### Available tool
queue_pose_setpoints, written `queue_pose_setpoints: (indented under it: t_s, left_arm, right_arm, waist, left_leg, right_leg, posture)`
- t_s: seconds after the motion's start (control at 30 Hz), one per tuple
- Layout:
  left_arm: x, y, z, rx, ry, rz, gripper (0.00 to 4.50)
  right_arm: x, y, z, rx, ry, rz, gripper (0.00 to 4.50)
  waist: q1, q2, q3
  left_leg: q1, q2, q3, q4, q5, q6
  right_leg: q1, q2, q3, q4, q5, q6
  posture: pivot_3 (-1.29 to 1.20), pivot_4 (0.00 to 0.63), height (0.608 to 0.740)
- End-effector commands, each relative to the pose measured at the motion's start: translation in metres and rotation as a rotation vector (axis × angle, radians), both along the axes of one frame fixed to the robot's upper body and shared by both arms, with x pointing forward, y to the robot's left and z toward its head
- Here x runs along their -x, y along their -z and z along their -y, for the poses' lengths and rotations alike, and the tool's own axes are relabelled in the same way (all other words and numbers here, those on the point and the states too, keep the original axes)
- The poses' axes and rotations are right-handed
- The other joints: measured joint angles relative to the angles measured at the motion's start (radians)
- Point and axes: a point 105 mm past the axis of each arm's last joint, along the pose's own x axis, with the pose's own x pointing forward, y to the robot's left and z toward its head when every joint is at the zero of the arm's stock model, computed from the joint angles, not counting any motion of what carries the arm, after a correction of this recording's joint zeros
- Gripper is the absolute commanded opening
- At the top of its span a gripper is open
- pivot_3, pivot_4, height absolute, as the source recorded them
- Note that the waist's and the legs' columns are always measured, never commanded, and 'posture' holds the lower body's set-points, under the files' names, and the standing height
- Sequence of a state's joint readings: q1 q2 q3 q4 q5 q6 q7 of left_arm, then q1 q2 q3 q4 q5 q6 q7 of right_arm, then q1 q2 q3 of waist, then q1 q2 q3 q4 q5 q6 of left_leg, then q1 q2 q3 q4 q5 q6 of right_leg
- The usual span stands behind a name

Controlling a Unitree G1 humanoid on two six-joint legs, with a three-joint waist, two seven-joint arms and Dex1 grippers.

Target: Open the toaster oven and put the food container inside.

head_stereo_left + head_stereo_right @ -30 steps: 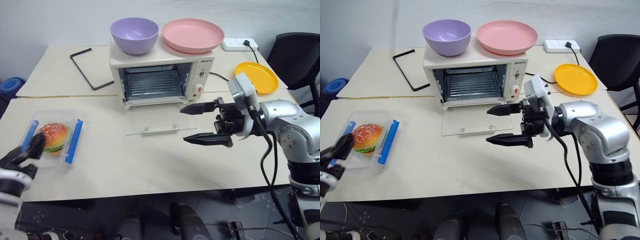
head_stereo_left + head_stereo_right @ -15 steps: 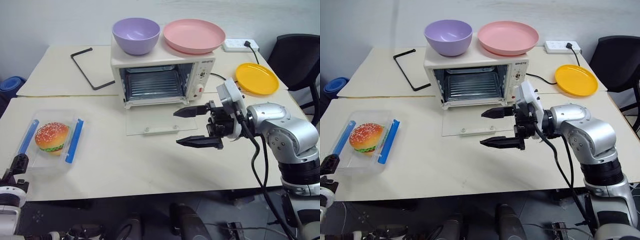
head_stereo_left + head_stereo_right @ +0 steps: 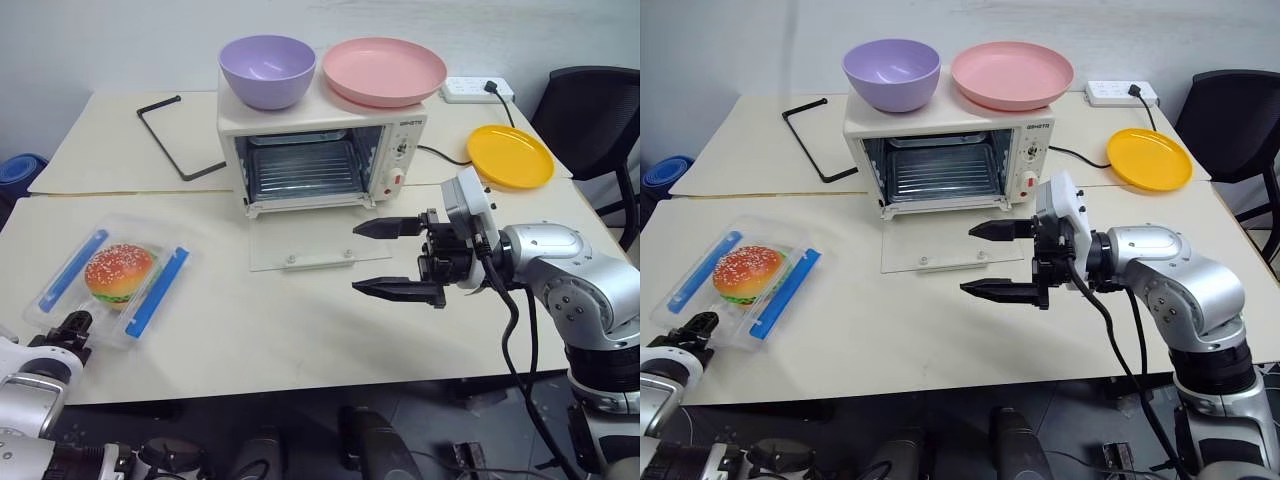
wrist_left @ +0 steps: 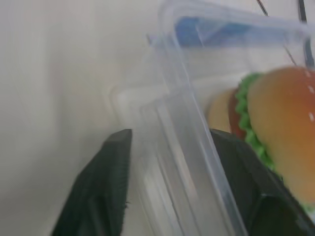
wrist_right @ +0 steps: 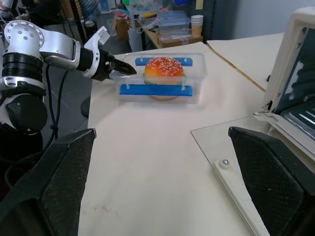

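Note:
The food container, a clear box with blue clips and a toy hamburger inside, lies at the table's left front, turned at an angle. My left gripper is at its near end. In the left wrist view its fingers straddle the container's wall, shut on the rim. The cream toaster oven stands at the table's middle back, its glass door folded down flat on the table. My right gripper hovers open beside the door's right end, pointing left, holding nothing.
A purple bowl and a pink plate sit on top of the oven. A yellow plate and a power strip lie at the back right, a black bent rod at the back left. A black chair stands to the right.
My left gripper sank from beside the hamburger to the container's near end and closed on its rim. The container has turned, its far end swinging right. The right gripper stayed open, nearly in place.

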State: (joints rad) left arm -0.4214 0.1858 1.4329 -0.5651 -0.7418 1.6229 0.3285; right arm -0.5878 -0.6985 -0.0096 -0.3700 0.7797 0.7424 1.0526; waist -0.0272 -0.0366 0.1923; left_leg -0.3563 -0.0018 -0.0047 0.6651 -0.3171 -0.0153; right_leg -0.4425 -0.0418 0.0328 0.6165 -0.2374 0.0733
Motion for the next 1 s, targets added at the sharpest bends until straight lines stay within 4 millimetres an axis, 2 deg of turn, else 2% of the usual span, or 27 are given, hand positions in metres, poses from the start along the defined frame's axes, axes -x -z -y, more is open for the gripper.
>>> queue_pose_setpoints:
  t_s: [0.03, 0.2, 0.3, 0.4, 0.53, 0.67, 0.77, 0.8, 0.87, 0.9, 1.0]
  left_arm:
    - [-0.001, -0.007, -0.008, -0.021, -0.004, -0.004, 1.21]
    - [-0.015, -0.028, -0.015, -0.131, 0.133, -0.042, 0.05]
    - [-0.033, -0.057, -0.004, -0.244, 0.335, -0.028, 0.05]
    - [-0.052, -0.082, 0.020, -0.342, 0.568, -0.025, 0.05]
    - [-0.075, -0.100, 0.056, -0.411, 0.808, -0.045, 0.05]
    - [-0.095, -0.107, 0.079, -0.439, 0.920, -0.078, 0.05]
    - [-0.116, -0.112, 0.104, -0.431, 0.988, -0.076, 0.05]
    - [-0.126, -0.115, 0.118, -0.435, 1.019, -0.066, 0.05]
    - [-0.145, -0.116, 0.162, -0.422, 1.117, -0.050, 0.05]
    - [-0.150, -0.115, 0.175, -0.422, 1.144, -0.052, 0.05]
    - [-0.164, -0.114, 0.194, -0.410, 1.150, -0.054, 0.05]
  right_arm:
    - [0.006, -0.010, 0.004, -0.008, 0.005, 0.051, 4.50]
    - [0.008, -0.008, 0.008, -0.015, 0.022, 0.015, 4.50]
    - [0.009, -0.006, 0.012, -0.020, 0.038, -0.019, 4.50]
    - [0.009, -0.005, 0.017, -0.014, 0.080, 0.004, 4.50]
    - [0.007, -0.005, 0.026, -0.026, 0.152, -0.001, 4.50]
    - [0.007, -0.002, 0.033, -0.026, 0.202, -0.005, 4.50]
    - [0.010, 0.001, 0.038, -0.028, 0.234, -0.012, 4.50]
    - [0.012, 0.002, 0.040, -0.028, 0.251, -0.010, 4.50]
    - [0.015, 0.000, 0.049, -0.034, 0.299, -0.001, 4.50]
    - [0.016, 0.000, 0.052, -0.034, 0.316, 0.002, 4.50]
    - [0.017, 0.000, 0.059, -0.033, 0.360, 0.005, 4.50]
  waist:
    - [0.000, 0.000, 0.000]
    - [-0.001, -0.001, 0.000]
    - [0.000, -0.003, 0.001]
    - [0.003, -0.004, 0.001]
    - [0.004, -0.003, 0.001]
    - [0.002, -0.003, 0.002]
    - [0.001, -0.003, 0.002]
    - [0.003, -0.003, 0.002]
    - [0.013, -0.003, 0.002]
    - [0.022, -0.003, 0.002]
    - [0.025, -0.002, 0.002]
  left_leg:
    - [0.000, 0.000, 0.000, 0.000, 0.000, 0.000]
    - [0.000, 0.000, -0.001, 0.000, 0.000, -0.001]
    - [0.000, 0.001, -0.002, -0.001, 0.000, -0.001]
    - [0.000, 0.000, -0.003, -0.001, 0.000, -0.001]
    - [-0.002, 0.000, -0.004, -0.002, 0.000, -0.001]
    - [-0.004, 0.000, -0.004, -0.004, 0.000, 0.000]
    - [-0.005, 0.000, -0.004, -0.006, 0.000, -0.001]
    - [-0.005, 0.000, -0.004, -0.007, 0.000, -0.001]
    - [-0.006, 0.000, -0.004, -0.006, 0.000, -0.001]
    - [-0.006, -0.001, -0.004, -0.006, 0.000, -0.001]
    - [-0.009, -0.001, -0.004, -0.005, 0.000, 0.000]
  right_leg:
    - [0.000, 0.000, 0.000, 0.000, 0.000, 0.000]
    - [0.000, 0.000, 0.000, 0.001, -0.001, -0.001]
    - [0.000, 0.000, -0.001, 0.001, -0.001, -0.003]
    - [-0.001, -0.002, -0.001, 0.000, -0.002, -0.003]
    - [-0.001, -0.003, -0.002, -0.004, -0.002, -0.003]
    - [-0.002, -0.003, -0.003, -0.005, -0.002, -0.003]
    - [-0.004, -0.002, -0.002, -0.006, -0.002, -0.003]
    - [-0.004, -0.003, -0.003, -0.006, -0.002, -0.003]
    - [-0.004, -0.002, -0.003, -0.006, -0.002, -0.003]
    - [-0.004, -0.003, -0.004, -0.006, -0.001, -0.002]
    - [-0.004, -0.003, -0.003, -0.010, 0.000, 0.001]
  posture:
    - [0.00, 0.150, 0.740]
    - [0.00, 0.150, 0.740]
    - [0.00, 0.150, 0.740]
    - [0.00, 0.150, 0.740]
    - [0.00, 0.150, 0.740]
    - [0.00, 0.150, 0.740]
    - [0.00, 0.150, 0.740]
    - [0.00, 0.150, 0.740]
    - [0.00, 0.150, 0.740]
    - [0.00, 0.150, 0.740]
    - [0.00, 0.150, 0.740]
